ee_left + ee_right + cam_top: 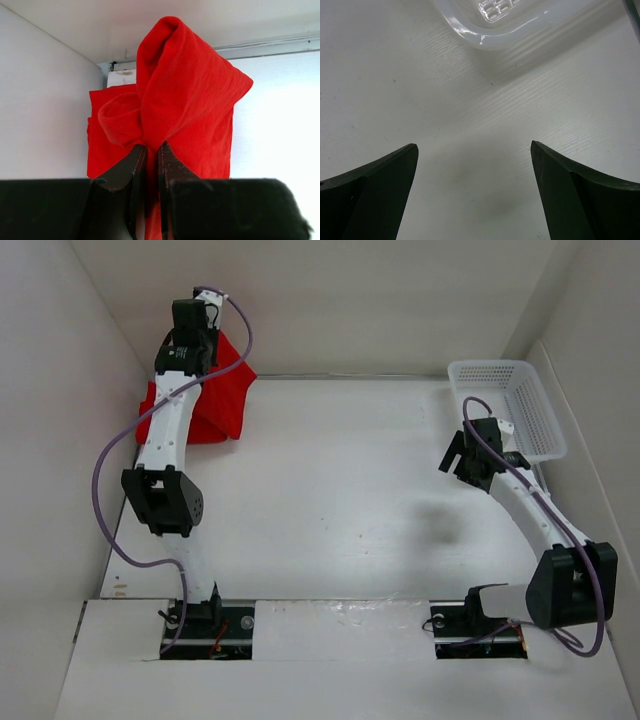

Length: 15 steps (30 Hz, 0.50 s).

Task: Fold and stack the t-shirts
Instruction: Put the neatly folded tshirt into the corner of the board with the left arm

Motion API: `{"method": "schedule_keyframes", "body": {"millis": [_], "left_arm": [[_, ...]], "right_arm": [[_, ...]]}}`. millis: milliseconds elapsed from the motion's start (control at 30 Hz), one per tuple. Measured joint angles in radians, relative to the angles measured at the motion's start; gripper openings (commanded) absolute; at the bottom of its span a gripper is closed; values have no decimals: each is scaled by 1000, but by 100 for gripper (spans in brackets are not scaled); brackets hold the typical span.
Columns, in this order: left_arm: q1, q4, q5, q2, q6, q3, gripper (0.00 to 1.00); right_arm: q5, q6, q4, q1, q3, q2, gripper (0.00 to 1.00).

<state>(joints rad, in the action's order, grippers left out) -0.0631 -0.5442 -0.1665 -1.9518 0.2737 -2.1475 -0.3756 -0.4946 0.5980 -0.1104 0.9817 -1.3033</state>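
Observation:
A red t-shirt (215, 390) lies bunched in the far left corner of the table, partly lifted. My left gripper (192, 322) is above it, shut on a fold of the shirt; in the left wrist view the red t-shirt (190, 100) rises in a peak from between the nearly closed gripper (152, 152). My right gripper (455, 455) is open and empty, low over bare table beside the basket. The right wrist view shows its gripper (475, 150) with jaws wide apart over white table.
A white plastic mesh basket (510, 405) stands at the far right by the wall; its corner shows in the right wrist view (495, 20). White walls enclose the table on the left, back and right. The left arm's purple cable (105, 490) loops outward.

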Motion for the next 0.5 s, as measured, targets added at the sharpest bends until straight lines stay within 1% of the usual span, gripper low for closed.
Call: {"method": "schedule_keyframes", "body": {"millis": [333,500], "left_arm": [[2,1,-47,32,-3,0,0],[29,2,-57,32,-11,1,0]], "right_arm": [[-3,-3,0,0,0,-58,100],[-3,-3,0,0,0,-66,100]]}}
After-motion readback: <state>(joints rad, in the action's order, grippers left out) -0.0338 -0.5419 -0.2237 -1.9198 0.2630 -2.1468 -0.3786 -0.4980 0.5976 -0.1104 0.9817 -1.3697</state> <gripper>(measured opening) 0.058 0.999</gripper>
